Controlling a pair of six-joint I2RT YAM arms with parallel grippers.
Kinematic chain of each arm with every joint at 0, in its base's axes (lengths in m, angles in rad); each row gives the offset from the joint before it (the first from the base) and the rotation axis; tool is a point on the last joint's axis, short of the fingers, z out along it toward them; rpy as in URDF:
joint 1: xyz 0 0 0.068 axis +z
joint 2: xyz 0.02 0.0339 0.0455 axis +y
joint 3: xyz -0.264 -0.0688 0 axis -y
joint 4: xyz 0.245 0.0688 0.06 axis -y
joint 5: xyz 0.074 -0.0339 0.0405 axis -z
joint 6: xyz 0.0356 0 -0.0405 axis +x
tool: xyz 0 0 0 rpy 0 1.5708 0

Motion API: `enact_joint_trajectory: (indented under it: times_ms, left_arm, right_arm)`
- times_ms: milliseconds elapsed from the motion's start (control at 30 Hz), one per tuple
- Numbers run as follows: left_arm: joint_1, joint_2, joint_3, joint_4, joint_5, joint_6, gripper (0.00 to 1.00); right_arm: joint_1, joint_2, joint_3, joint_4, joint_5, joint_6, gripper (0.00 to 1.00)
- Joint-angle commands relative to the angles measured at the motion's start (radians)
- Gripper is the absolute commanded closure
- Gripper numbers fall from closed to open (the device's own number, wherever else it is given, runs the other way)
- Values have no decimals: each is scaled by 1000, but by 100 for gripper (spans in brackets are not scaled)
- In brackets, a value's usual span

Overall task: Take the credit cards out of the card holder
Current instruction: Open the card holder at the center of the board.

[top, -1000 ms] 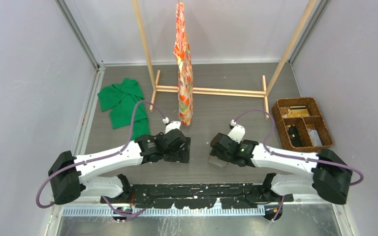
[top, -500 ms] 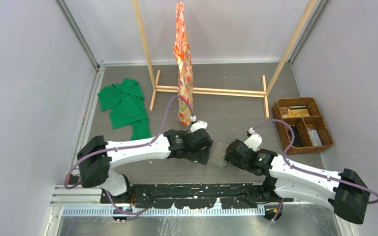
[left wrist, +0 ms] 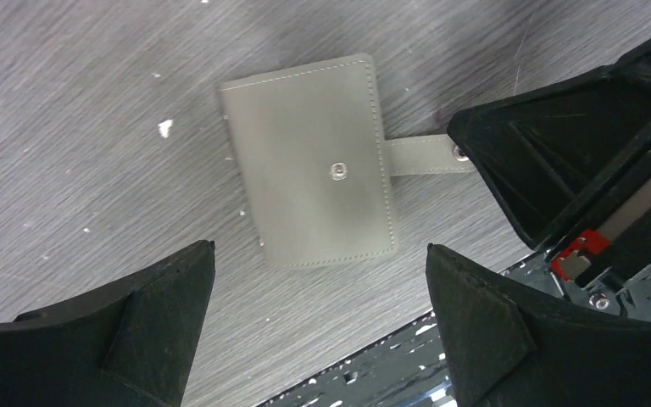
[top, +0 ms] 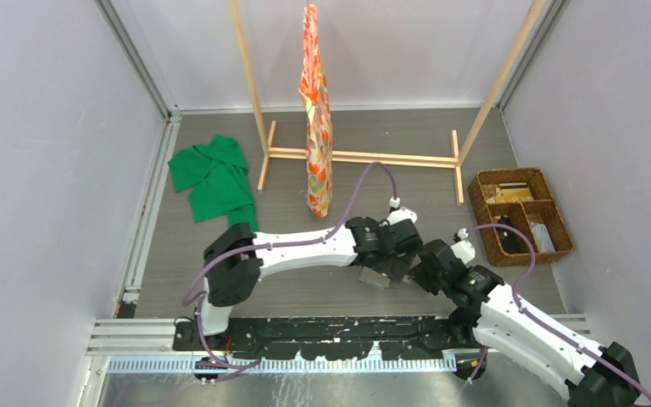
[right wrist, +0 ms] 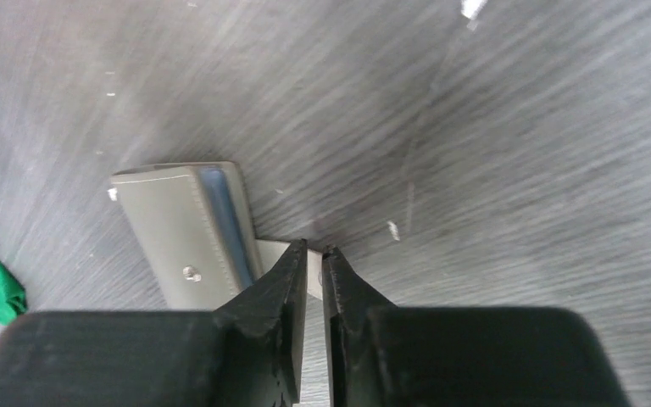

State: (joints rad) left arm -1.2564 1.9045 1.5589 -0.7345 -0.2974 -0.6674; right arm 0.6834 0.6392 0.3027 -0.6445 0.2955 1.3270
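Note:
The card holder (left wrist: 314, 182) is a flat grey folded wallet lying on the table, with a snap stud on top and its strap (left wrist: 420, 155) sticking out to one side. My right gripper (right wrist: 315, 248) is shut on that strap's end, its fingers (left wrist: 559, 161) low at the table. A thin blue edge (right wrist: 220, 220) shows inside the card holder (right wrist: 178, 233); the credit cards are otherwise hidden. My left gripper (left wrist: 319, 248) hovers wide open just above the holder, touching nothing. From above, the card holder (top: 375, 277) lies under the left gripper and left of the right one, near the table's front.
A brown wicker basket (top: 521, 212) with compartments sits at the right edge. A green cloth (top: 212, 178) lies at the back left. A wooden rack (top: 360, 157) carries an orange patterned cloth (top: 315, 110). The black front rail (left wrist: 475, 356) runs close beside the holder.
My left arm swung right until its open gripper came over the card holder. My right arm drew back to the right and its jaws closed on the strap.

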Motion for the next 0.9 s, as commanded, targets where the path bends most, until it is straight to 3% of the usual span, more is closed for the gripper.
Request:
enact_joint_trajectory:
  times_ms: [0, 67, 300, 600, 867]
  left_arm:
    - [-34, 65, 71, -54, -55, 35, 4]
    - [-46, 92, 91, -49, -65, 33, 5]
    - [-60, 167, 127, -40, -65, 9, 11]
    - [-59, 213, 114, -36, -145, -30, 36]
    - [-59, 147, -2, 67, -179, -63, 32]
  right_arm:
    - [-13, 35, -30, -56, -45, 42, 88]
    - [-13, 46, -48, -36, -70, 54, 93]
    - [-13, -4, -52, -68, -54, 96, 94]
    - [-14, -63, -53, -105, -47, 120, 94]
    - [-15, -135, -46, -156, -40, 138, 94]
